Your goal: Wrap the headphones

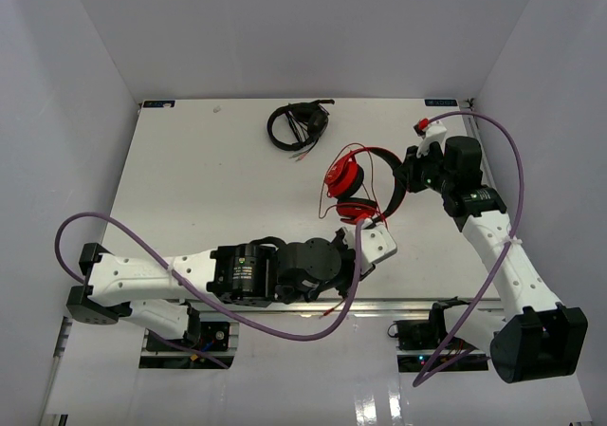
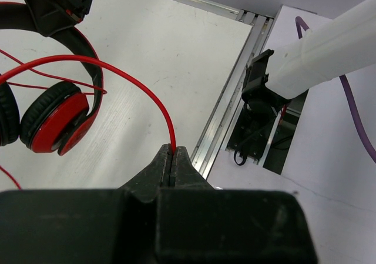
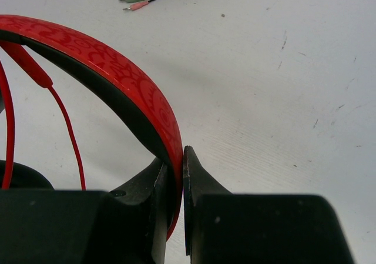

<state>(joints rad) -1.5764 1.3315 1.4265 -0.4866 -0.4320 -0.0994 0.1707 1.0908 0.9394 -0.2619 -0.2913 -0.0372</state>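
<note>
**Anna:** Where are the headphones on the table at this moment?

**Me:** I see the headphones [image 1: 358, 187] over the right half of the table [image 1: 190, 189], about midway between its far edge and its near edge. The two ear cups [image 2: 56, 117] are close together and low. I cannot tell if they touch the table surface.

**Anna:** And your right gripper?

**Me:** My right gripper [image 3: 176, 164] is toward the table's right edge. Its jaws are almost together, with only the red and black headband [image 3: 117, 76] between them, so it has a firm hold of the band.

**Anna:** The left one?

**Me:** My left gripper [image 2: 173, 158] is nearer to the table's near edge. Its jaws are pressed together on the thin red cable [image 2: 141, 84]. The cable comes up from between the tips and bends in an arc to the ear cups. More loops of it hang loose around the cups.

**Anna:** Anything else on the table?

**Me:** Yes, the black headphones [image 1: 297, 124] lie near the table's far edge, well apart from both grippers. Their small plugs [image 3: 135, 3] rest flat on the surface.
</note>
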